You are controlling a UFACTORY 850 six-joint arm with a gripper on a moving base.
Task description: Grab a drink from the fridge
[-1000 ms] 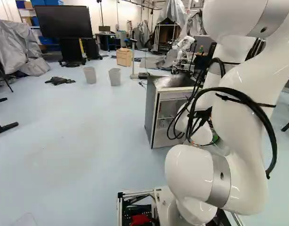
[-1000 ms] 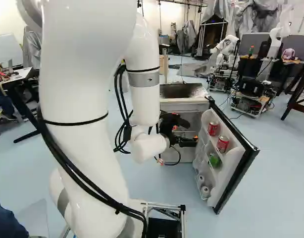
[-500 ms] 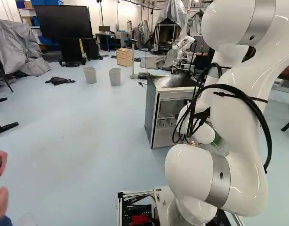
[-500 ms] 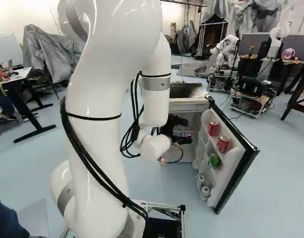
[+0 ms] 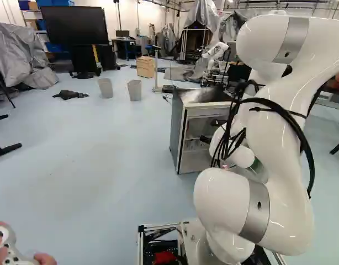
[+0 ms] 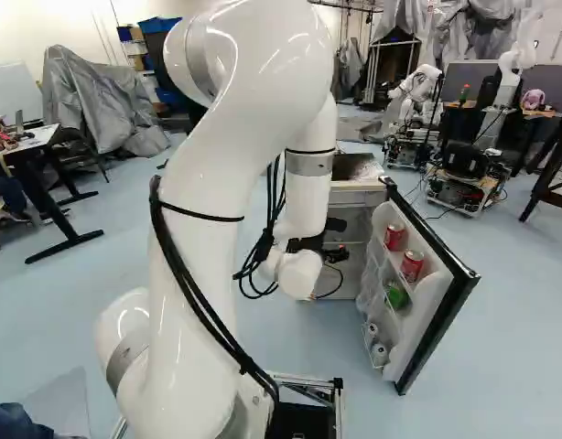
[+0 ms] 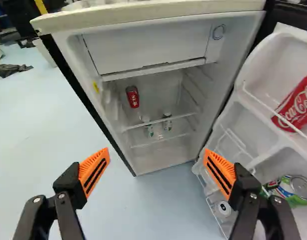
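Note:
My gripper (image 6: 336,245) is in front of the fridge's opening in the right base view. In the wrist view the gripper (image 7: 157,169) stands wide open, nothing between its orange pads. Ahead of it is the open fridge (image 7: 143,52), with a red can (image 7: 133,96) on the upper shelf and two small bottles, one a clear bottle (image 7: 167,121), on the shelf below. The open door (image 6: 426,291) holds two red cans, one a nearer can (image 6: 412,265), plus a green item (image 6: 397,295) and pale cans (image 6: 380,354) lower down.
The fridge door's inner racks stand close beside one finger. Far behind the fridge is another robot (image 6: 416,91). Two grey bins (image 5: 134,90) stand on the floor left of the fridge. A person's hands hold a white controller (image 5: 12,248) at the left base view's lower left corner.
My arm has swung, its upper part moving right in the right base view and left in the left one. The gripper has shifted before the fridge. A person's hands have come further into view.

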